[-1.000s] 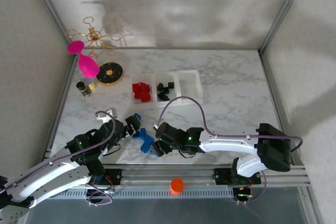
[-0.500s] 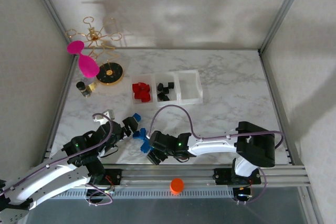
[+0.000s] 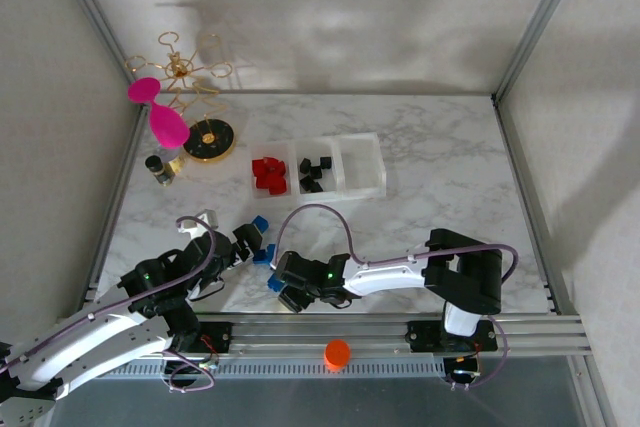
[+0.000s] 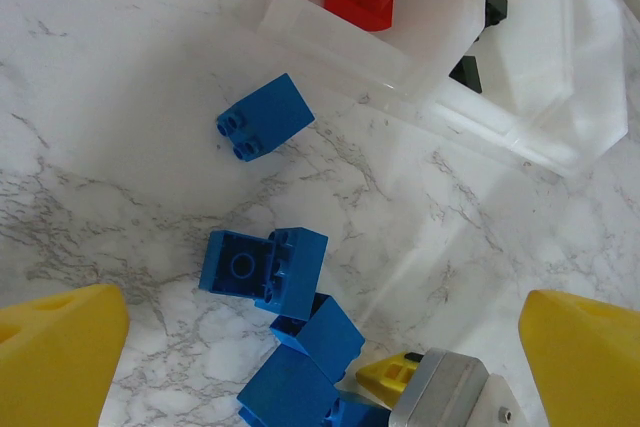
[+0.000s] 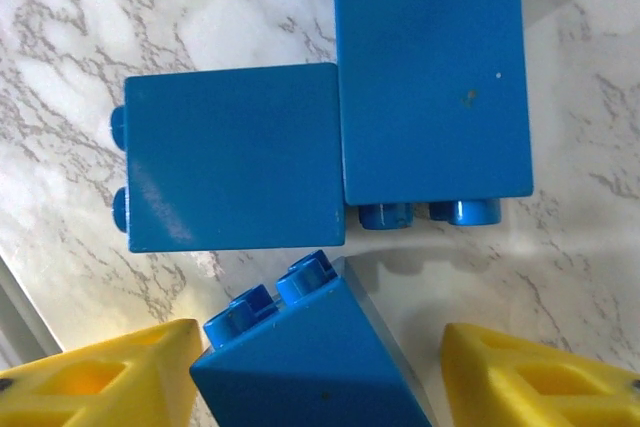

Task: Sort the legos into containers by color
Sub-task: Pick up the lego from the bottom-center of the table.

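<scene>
Several blue legos lie loose near the table's front: one apart (image 4: pixel 265 119), a cluster (image 4: pixel 265 269) below it, seen from above as (image 3: pixel 265 254). The containers stand in a row: red legos (image 3: pixel 268 175) in the left bin, black legos (image 3: pixel 314 171) in the middle bin, and a right bin (image 3: pixel 378 169) with nothing in it. My left gripper (image 3: pixel 248 241) hangs wide open above the cluster (image 4: pixel 320 347). My right gripper (image 3: pixel 283 287) is low at the cluster, its jaws either side of one blue brick (image 5: pixel 310 357). Its left finger (image 5: pixel 100 377) touches the brick; the right finger (image 5: pixel 540 377) stands apart.
A gold wire stand on a round black-and-gold base (image 3: pixel 210 139), a pink object (image 3: pixel 165 123) and a small bottle (image 3: pixel 158 167) crowd the back left. An orange cap (image 3: pixel 337 352) sits on the front rail. Bare marble lies right of the bins.
My right arm has slid left into the blue cluster and its jaws have narrowed round one brick. The left gripper has shifted slightly and stays wide open.
</scene>
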### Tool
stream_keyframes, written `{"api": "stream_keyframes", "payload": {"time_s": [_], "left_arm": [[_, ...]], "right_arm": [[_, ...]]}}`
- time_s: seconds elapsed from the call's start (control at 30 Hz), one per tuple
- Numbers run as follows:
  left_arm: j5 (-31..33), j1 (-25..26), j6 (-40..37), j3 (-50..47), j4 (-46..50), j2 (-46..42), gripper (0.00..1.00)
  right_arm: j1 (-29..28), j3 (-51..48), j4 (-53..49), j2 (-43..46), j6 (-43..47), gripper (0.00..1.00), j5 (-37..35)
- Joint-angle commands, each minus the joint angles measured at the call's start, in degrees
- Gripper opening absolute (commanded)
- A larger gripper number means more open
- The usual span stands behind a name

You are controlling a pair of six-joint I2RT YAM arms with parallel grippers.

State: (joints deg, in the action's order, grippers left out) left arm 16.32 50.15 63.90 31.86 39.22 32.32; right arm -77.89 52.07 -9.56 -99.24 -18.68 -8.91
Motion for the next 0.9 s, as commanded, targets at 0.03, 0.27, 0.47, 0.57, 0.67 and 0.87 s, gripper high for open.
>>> {"api": "stream_keyframes", "payload": {"time_s": [0.03,0.27,0.47,0.57,0.67,0.87], "left_arm": [[1.57,-0.40,0.79,0.66,1.62,0.03,1.00],[1.36,-0.40,0.53,1.09,1.36,0.12,1.00],[1.37,-0.40,0.14,1.47,0.55,0.23,1.00],[1.33,-0.40,-0.04,1.78,0.33,0.65,1.00],[1.52,-0.40,-0.20,2.67,0.59,1.56,1.00],[1.61,-0.40,-0.48,3.62,0.81,1.88,1.00]], "right_arm": [[0.50,1.17,0.33,-0.78,0.33,0.57,-0.01],[0.90,0.75,0.16,-0.09,-0.27,0.40,0.18],[1.90,0.18,-0.46,1.78,-1.19,0.35,-0.76],[2.70,-0.37,-0.11,2.95,-1.46,0.33,-0.94],[3.59,-0.48,0.03,3.62,-1.78,0.31,-0.94],[5.35,-0.66,-0.31,5.23,-1.95,0.27,-0.37]]}}
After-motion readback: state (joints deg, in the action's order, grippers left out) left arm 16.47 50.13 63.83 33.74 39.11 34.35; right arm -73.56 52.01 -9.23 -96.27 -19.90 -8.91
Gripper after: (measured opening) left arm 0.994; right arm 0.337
